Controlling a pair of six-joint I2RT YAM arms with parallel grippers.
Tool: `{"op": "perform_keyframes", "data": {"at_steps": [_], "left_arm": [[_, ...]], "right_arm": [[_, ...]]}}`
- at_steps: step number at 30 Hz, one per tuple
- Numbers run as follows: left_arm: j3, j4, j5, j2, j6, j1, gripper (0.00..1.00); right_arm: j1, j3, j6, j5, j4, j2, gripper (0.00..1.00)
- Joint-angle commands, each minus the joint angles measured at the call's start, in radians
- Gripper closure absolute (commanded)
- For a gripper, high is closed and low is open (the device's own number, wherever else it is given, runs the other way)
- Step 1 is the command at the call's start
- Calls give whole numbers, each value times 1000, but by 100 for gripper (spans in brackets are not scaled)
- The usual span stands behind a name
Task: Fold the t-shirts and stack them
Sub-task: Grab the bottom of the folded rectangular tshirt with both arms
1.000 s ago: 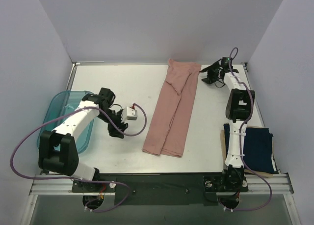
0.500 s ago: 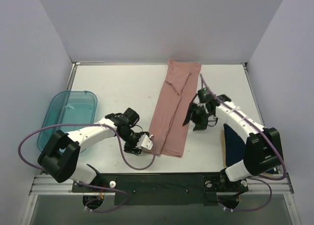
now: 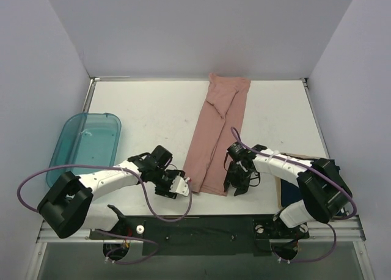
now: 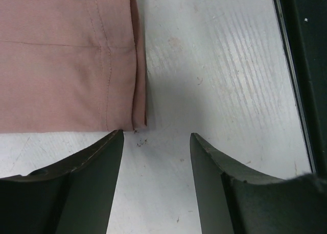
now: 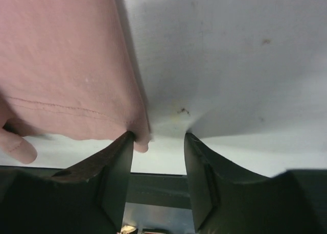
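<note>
Below, both grippers sit low over the near hem of the pink t-shirt [image 3: 217,136], 1 at each corner. Your left gripper [image 4: 156,138] has its jaws spread and holds nothing; the shirt's left hem corner [image 4: 137,122] lies just past the tip of 1 finger [image 4: 97,162], not yet between the 2. Your right gripper [image 5: 158,137] is spread and empty as well, with the right hem corner [image 5: 139,137] at the edge of 1 finger [image 5: 115,167]; whether cloth and pad touch cannot be told.

The shirt lies as a long narrow strip, sleeves folded in, running from the far edge of the table [image 3: 146,109] toward you. Expect it to handle as light, thin and completely limp: it will sag between your 2 holds and drag if lifted unevenly. The strip looks to be several layers thick, so judge your bite to go through the whole stack, or the lower layers will likely stay behind. The stitched hem seems the firmest place to take hold, right at the 2 corners. On this smooth tabletop, a lower finger probably has to slide under the edge first.

The navy t-shirt [image 3: 293,193] waits at the near right, partly hidden by your right arm, and a teal tray [image 3: 85,148] sits well apart at the left.
</note>
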Motion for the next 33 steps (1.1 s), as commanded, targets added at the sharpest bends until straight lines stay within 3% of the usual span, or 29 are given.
{"op": "perform_keyframes", "data": {"at_steps": [1, 3, 6, 10, 15, 19, 23, 29, 33], "left_arm": [[-31, 156, -36, -58, -46, -33, 36], [-41, 136, -43, -66, -19, -47, 36], [-39, 104, -47, -72, 23, -63, 35], [-28, 119, -37, -70, 32, -115, 34], [-37, 203, -28, -26, -3, -169, 29], [-30, 188, -45, -10, 40, -207, 29], [-19, 274, -59, 13, -19, -276, 28], [9, 335, -83, 82, 19, -303, 28], [-1, 392, -94, 115, 33, -307, 34]], "right_arm": [[43, -35, 85, 66, 58, 18, 63], [57, -63, 102, 32, 122, 38, 82], [66, -112, 128, 60, 122, -11, 99], [41, -236, 159, 121, 54, -207, 100], [-18, -293, 122, 121, -31, -321, 100], [-47, -296, 98, 120, -62, -355, 100], [-67, -273, 64, 112, -83, -350, 100], [-81, -256, 30, 92, -94, -337, 100], [-81, -246, 9, 83, -97, -335, 100]]}}
